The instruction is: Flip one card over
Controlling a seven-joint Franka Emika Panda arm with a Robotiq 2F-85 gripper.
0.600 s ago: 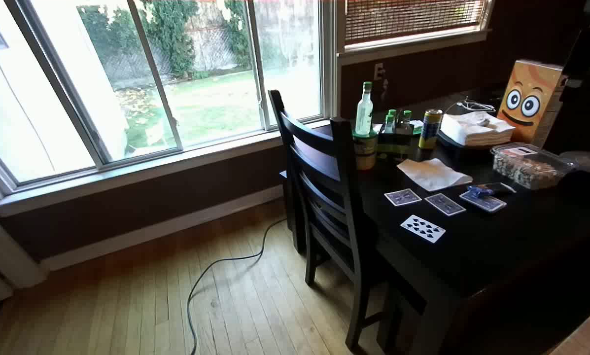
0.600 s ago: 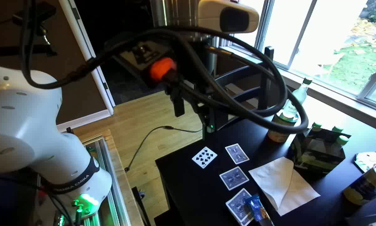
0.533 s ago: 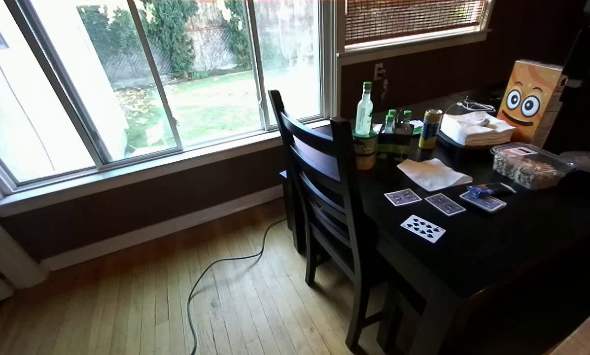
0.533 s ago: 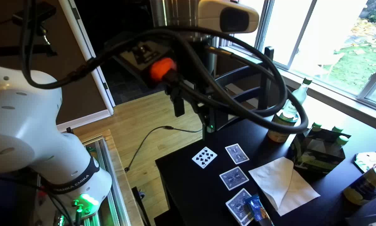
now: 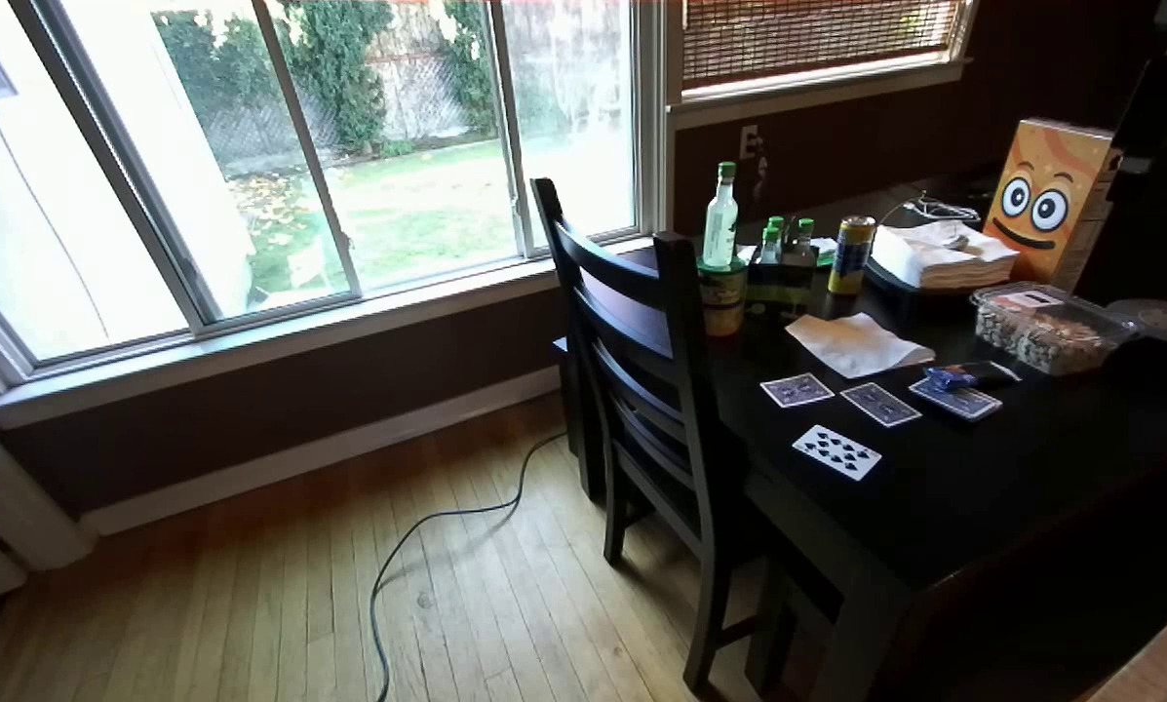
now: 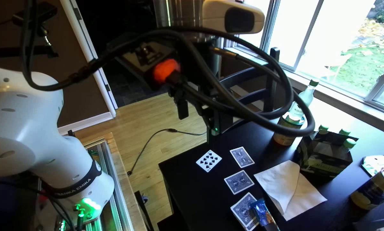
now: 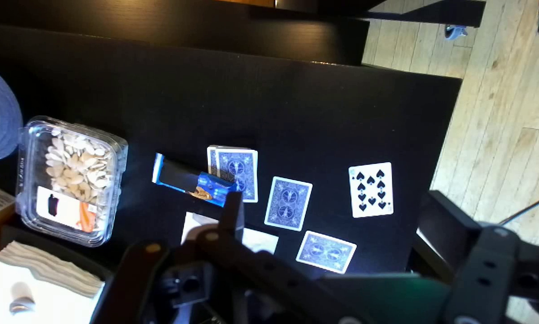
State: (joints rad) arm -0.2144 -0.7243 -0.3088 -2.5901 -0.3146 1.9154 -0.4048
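A face-up spade card [image 7: 371, 190] lies flat on the dark table; it also shows in both exterior views [image 5: 836, 451] [image 6: 209, 161]. Two blue-backed cards lie face down near it: a middle card [image 7: 288, 203], also in the exterior views [image 5: 880, 404] [image 6: 239, 182], and a card nearer the chair side [image 7: 326, 252], also in the exterior views [image 5: 797, 390] [image 6: 242, 157]. A face-down deck [image 7: 246, 166] has a blue snack wrapper [image 7: 213, 188] partly over it. My gripper [image 7: 341, 220] is open, fingers wide apart, with nothing between them, above the table and apart from the cards.
A white napkin [image 6: 289, 189] lies beside the cards. A bottle carrier [image 6: 328, 157], a tall bottle on a tub [image 5: 721, 234] and a can [image 5: 850, 255] stand behind. A plastic seed box [image 7: 71, 180] is further along. A chair [image 5: 641, 390] stands at the table edge.
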